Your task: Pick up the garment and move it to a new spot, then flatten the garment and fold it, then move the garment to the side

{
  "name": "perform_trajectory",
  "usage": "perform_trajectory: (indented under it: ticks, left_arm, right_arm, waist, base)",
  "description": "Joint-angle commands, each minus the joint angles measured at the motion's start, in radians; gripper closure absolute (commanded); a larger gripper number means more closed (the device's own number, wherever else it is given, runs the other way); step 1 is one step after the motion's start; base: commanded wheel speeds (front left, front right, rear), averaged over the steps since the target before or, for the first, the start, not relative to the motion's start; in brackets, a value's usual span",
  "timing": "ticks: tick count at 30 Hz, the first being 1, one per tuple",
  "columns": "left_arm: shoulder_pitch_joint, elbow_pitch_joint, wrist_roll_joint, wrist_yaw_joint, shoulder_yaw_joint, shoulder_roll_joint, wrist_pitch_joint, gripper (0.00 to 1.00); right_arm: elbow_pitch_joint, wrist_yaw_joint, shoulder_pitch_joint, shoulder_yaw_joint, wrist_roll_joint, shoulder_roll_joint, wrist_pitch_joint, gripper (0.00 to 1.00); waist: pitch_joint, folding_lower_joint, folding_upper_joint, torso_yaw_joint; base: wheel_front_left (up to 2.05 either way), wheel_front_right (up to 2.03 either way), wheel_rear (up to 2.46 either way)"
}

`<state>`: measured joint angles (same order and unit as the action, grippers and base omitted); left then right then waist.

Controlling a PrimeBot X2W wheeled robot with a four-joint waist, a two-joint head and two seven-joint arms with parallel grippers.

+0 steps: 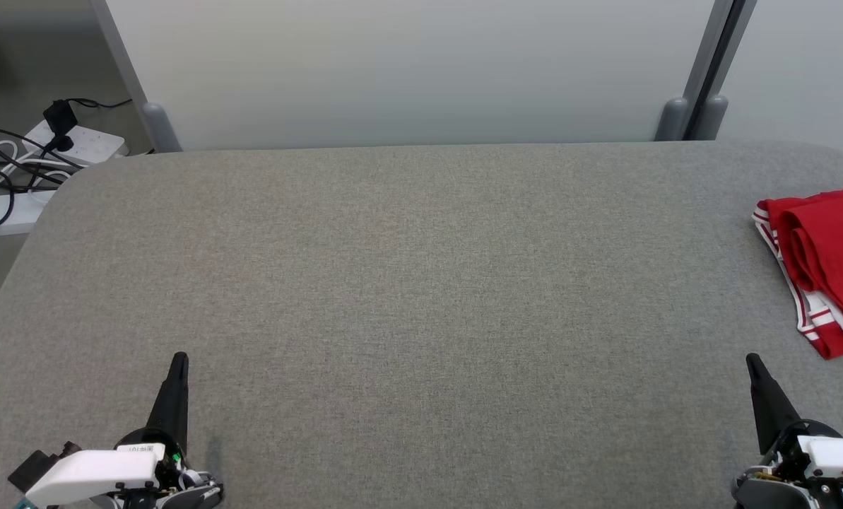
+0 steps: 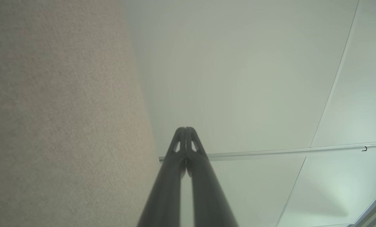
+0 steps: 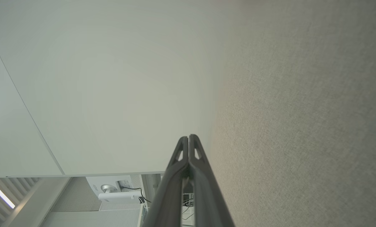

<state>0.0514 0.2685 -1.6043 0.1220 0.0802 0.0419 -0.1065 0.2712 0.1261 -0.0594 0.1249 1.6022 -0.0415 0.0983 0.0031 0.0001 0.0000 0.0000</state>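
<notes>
At the right edge of the grey table (image 1: 421,283): red garment (image 1: 827,261) folded into a layered packet, both grippers shut and empty.

Looks light, soft and limp, with nothing stiff to keep a shape; likely to sag and unfold once lifted. Best pinched at the white-striped hem (image 1: 804,305) along its left side or across the thick fold, not at one loose layer. Runs long from far to near beside the table's edge, slightly slanted, hem turned toward the table's middle. Cut off on the right by the picture's border, so full extent not to be told. Fits a folded piece set aside. Left gripper (image 1: 179,359) well apart from it and right gripper (image 1: 752,360) near it, not touching, both low at the near edge, fingers pressed together on nothing.
</notes>
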Motion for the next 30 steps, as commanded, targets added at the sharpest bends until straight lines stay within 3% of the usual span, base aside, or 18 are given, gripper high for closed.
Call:
perform_trajectory:
  ticks: [1, 30]
  left_arm:
    - [0.057, -0.023, -0.004, 0.009, 0.034, 0.008, -0.007, 1.0]
    - [0.057, -0.023, -0.004, 0.009, 0.034, 0.008, -0.007, 1.0]
  right_arm:
    - [-0.027, 0.005, -0.048, -0.015, 0.009, -0.012, 0.012, 1.0]
    - [-0.027, 0.005, -0.048, -0.013, 0.008, -0.011, 0.013, 1.0]
  waist:
    - [0.0, -0.0001, 0.0, 0.0]
    - [0.0, -0.0001, 0.0, 0.0]
  base:
    - [0.0, 0.0, 0.0]
    - [0.0, 0.0, 0.0]
